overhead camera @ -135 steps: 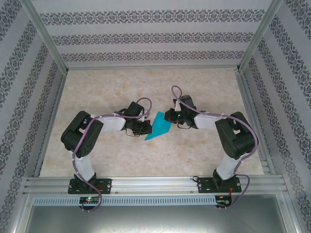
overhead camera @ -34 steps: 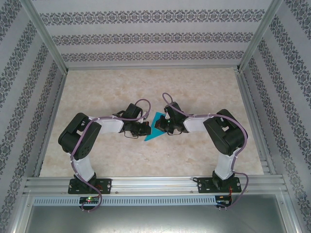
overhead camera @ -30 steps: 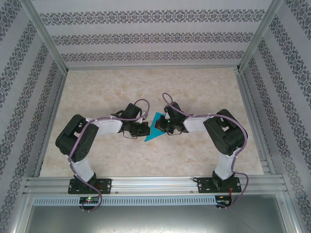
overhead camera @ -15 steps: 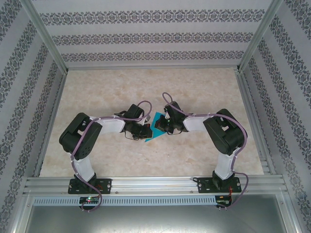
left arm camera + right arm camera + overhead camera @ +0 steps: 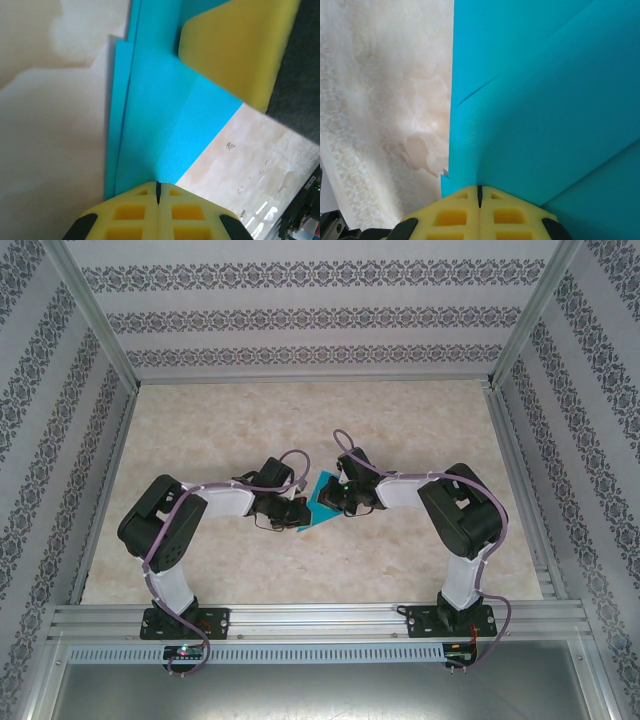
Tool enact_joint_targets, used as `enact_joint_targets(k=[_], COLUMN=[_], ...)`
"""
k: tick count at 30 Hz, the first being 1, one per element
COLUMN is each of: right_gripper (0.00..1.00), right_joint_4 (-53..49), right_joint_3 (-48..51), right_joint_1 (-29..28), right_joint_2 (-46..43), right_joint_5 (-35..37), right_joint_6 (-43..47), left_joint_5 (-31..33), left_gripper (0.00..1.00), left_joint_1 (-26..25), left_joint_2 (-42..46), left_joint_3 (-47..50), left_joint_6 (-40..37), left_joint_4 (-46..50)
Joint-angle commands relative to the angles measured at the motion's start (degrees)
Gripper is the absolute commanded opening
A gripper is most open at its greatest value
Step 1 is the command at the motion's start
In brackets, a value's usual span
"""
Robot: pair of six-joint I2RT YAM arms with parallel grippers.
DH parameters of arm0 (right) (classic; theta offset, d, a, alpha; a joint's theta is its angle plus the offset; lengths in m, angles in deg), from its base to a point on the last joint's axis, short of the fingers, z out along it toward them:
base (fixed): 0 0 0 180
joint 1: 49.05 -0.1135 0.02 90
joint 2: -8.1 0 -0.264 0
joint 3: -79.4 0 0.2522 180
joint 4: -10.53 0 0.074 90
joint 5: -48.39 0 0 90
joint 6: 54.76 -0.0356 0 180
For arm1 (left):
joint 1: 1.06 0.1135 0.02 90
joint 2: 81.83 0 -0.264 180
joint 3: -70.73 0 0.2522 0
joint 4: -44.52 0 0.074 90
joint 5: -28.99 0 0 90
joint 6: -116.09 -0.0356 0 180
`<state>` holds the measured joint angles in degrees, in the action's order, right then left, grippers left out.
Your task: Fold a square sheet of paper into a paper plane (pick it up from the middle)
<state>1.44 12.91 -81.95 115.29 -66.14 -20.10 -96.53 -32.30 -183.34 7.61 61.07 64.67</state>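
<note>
Two-arm hold on a partly folded sheet of paper near the middle of the table. The sheet is teal, thin and very light; it will likely bend and slip under any sideways pull, and its creases can spring open when let go. Layered edges show in the left wrist view and overlapping flaps in the right wrist view, so several folds are judged to be made already, though the narrow dart shape is not yet reached. The best hold is judged to be on a folded edge where the layers lie stacked, pinched flat, not on a loose single corner.

The left gripper has its yellow fingers pressed together on the near edge of the sheet. The right gripper is likewise closed on the paper, and one of its pads lies against the sheet's far side.

From above, the left arm and right arm bend inward with elbows out, wrists low, their grippers almost facing across the paper.
</note>
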Motion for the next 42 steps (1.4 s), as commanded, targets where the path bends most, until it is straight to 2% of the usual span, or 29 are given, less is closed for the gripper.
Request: enact_joint_targets(k=[1, 10, 15, 24, 35, 42], right_gripper=[0.0, 0.0, 0.0, 0.0, 0.0, 0.0], right_joint_4=[-10.61, -12.55, -12.86, -12.75, -12.65, -13.0], right_joint_3=[1.98, 1.34, 1.34, 1.41, 1.25, 1.23], right_joint_1=[-0.76, -0.78, -0.76, -0.76, -0.86, -0.93], right_joint_2=[4.53, 5.43, 5.74, 5.74, 6.36, 6.44], right_joint_5=[5.02, 5.42, 5.38, 5.37, 5.02, 5.03], right_joint_6=[1.2, 1.66, 1.84, 1.64, 1.28, 1.39], left_joint_5=[0.9, -1.49, -5.3, -6.6, -7.36, -4.35], left_gripper=[0.01, 0.0, 0.0, 0.0, 0.0, 0.0], left_joint_1=[0.92, 2.89, 4.74, 5.14, 3.57, 3.34], left_joint_2=[1.05, 3.15, 3.92, 13.4, 1.19, -1.65], left_joint_3=[3.35, 8.95, 14.31, 10.88, 2.71, 3.71], left_joint_6=[1.31, 2.32, 3.65, 4.06, 3.94, 2.73], left_joint_4=[3.64, 1.28, -3.54, -7.59, -8.22, -5.48])
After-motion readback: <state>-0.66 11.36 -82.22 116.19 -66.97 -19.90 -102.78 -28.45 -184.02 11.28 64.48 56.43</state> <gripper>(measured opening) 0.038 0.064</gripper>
